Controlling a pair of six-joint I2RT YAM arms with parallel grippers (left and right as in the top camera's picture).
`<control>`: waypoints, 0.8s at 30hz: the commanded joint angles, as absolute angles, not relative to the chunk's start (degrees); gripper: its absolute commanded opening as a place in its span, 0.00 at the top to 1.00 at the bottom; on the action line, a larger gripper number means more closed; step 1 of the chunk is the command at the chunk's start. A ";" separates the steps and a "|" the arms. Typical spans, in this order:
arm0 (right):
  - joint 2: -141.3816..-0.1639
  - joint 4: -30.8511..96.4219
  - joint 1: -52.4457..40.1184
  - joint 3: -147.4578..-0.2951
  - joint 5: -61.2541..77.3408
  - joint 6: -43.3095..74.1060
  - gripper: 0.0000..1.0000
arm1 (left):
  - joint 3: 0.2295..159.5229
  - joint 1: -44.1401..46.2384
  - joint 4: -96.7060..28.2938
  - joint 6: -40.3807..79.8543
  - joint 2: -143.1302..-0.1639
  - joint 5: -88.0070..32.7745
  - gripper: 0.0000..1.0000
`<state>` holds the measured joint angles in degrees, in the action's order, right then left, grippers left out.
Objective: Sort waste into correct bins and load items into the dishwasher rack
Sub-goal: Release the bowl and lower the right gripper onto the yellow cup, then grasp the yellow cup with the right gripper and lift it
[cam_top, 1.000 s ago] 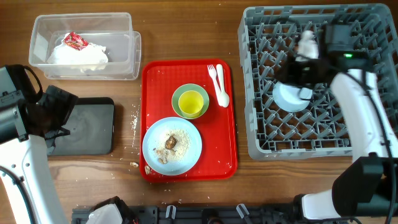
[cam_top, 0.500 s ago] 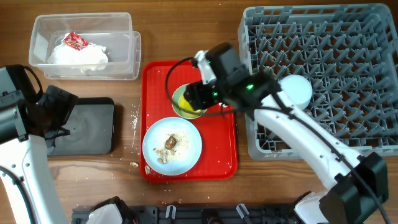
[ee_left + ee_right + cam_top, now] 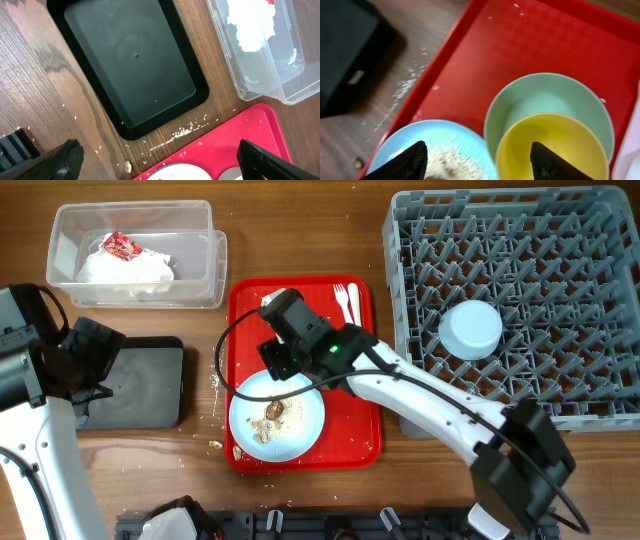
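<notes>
My right gripper [image 3: 482,162] is open above the red tray [image 3: 470,65], one finger over the light blue plate [image 3: 445,150], the other over the yellow-green cup [image 3: 552,147]. The cup sits inside the pale green bowl [image 3: 545,100]. Nothing is between the fingers. Overhead, the right gripper [image 3: 280,352] hides the cup and bowl. Brown scraps and crumbs [image 3: 274,410] lie on the plate [image 3: 300,425]. A light blue bowl [image 3: 471,328] rests upside down in the grey rack [image 3: 420,410]. My left gripper [image 3: 160,165] hangs open beside the black tray [image 3: 130,65].
The clear tub [image 3: 200,280] at the back left holds white napkins [image 3: 125,270] and a red-and-white wrapper [image 3: 120,246]. A white fork and spoon [image 3: 350,305] lie at the red tray's far right. Pale crumbs [image 3: 215,375] are scattered on the wood between the black tray [image 3: 140,385] and the red tray.
The right arm swung left from the rack to the red tray, leaving the light blue bowl in the rack, and its jaws opened. The left arm has not moved.
</notes>
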<state>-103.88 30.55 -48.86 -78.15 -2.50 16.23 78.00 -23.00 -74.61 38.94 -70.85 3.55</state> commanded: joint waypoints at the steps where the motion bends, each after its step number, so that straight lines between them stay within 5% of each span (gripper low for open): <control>1: -108.68 30.33 -48.90 -79.11 -6.39 14.33 0.36 | 78.00 -23.42 -74.61 39.68 -70.43 3.70 0.00; 24: -110.78 38.20 -49.06 -84.40 -5.06 18.26 0.89 | 78.00 -23.42 -74.61 39.68 -70.43 3.70 0.00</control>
